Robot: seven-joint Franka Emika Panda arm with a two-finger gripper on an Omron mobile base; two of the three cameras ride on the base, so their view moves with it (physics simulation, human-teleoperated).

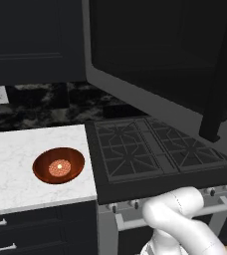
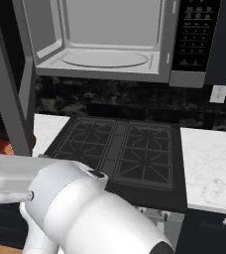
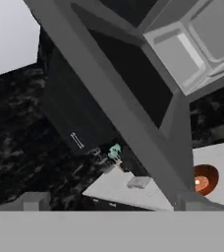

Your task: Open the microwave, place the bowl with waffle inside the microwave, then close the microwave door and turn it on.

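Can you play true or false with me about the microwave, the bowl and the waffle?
1. The microwave door is open. True.
2. The bowl is inside the microwave. False: it sits on the white counter left of the stove.
3. The waffle lies in the bowl. True.
4. The gripper holds the bowl. False: it is open and holds nothing.
5. A pot stands on the stove. False: the burners are bare.

I see the microwave (image 2: 110,44) above the stove, its door (image 1: 150,64) swung wide open, cavity lit grey. Reddish-brown bowl (image 1: 58,165) on the left counter, waffle (image 1: 59,168) centred inside.
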